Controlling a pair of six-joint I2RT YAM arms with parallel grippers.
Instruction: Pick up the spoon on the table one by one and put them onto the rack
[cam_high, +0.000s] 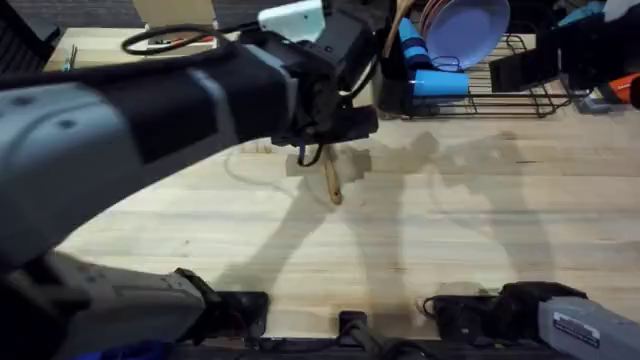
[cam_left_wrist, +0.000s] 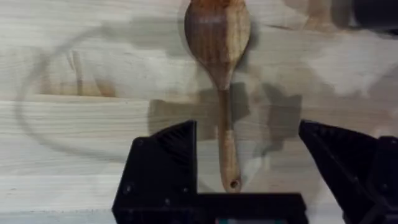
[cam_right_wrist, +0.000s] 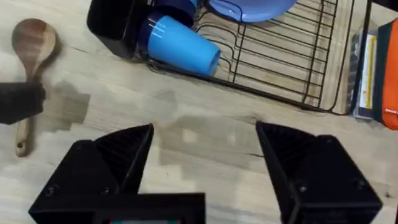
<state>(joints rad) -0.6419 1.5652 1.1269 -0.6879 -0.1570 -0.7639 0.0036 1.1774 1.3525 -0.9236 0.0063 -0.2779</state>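
On the table (cam_left_wrist: 74, 137), spread left hand (cam_left_wrist: 249, 155) straddling spoon (cam_left_wrist: 219, 43), bowl tip cut off, right hand (cam_right_wrist: 205, 155) spread.

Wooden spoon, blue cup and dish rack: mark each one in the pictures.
wooden spoon (cam_left_wrist: 217, 34): left wrist view, on the oval bowl.
blue cup (cam_right_wrist: 180, 46): right wrist view, on its side wall.
dish rack (cam_right_wrist: 280, 62): right wrist view, on the black wire floor.
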